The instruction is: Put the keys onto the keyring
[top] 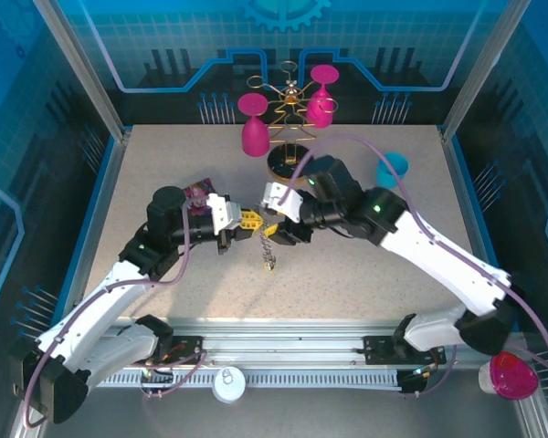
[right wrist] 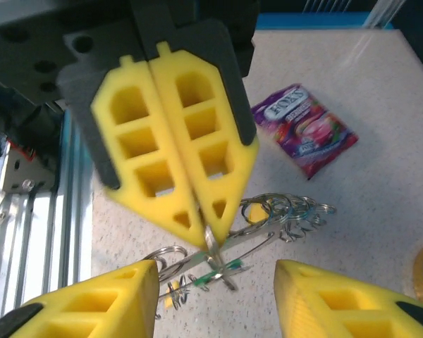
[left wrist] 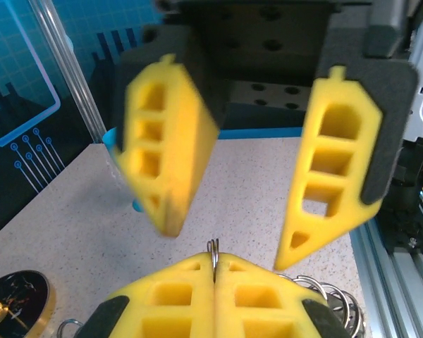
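Keyring, thin wire w/ maybe green key, pinched in left gripper; right gripper jaws apart.

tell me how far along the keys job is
Done: nothing I can confirm. The keys hang in a tangle with metal rings, and I can't tell whether any is threaded. In hand: the left tool is shut on the keyring wire, and the right tool faces it, open and empty. Left: thread the keys on.
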